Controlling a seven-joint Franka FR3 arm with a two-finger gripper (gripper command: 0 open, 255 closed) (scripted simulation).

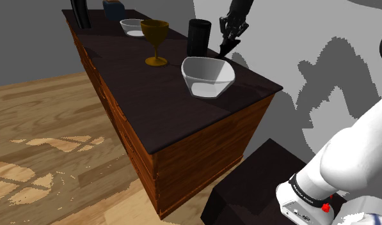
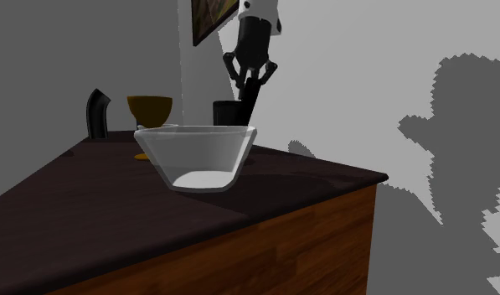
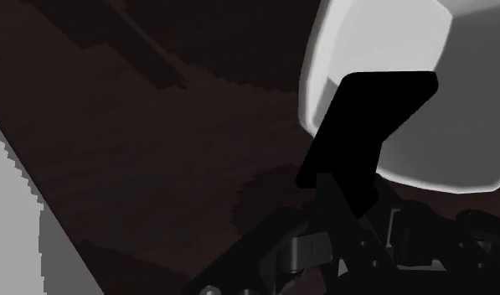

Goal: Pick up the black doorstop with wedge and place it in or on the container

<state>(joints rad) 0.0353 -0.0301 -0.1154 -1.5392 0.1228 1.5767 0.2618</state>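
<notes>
While the gripper (image 1: 233, 35) clamps the black doorstop (image 1: 226, 46), the white bowl (image 1: 208, 77) sits at seven o'clock in the shoulder view. Released early, it could clip the rim.

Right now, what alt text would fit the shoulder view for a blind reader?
A black gripper holds a black doorstop in the air beyond a white bowl on a dark-topped wooden cabinet; a goblet and black cup stand nearby.

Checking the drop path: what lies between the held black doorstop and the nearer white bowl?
Nothing. In the shoulder view only bare dark tabletop lies between the doorstop and the bowl; the black cylinder stands aside.
</notes>
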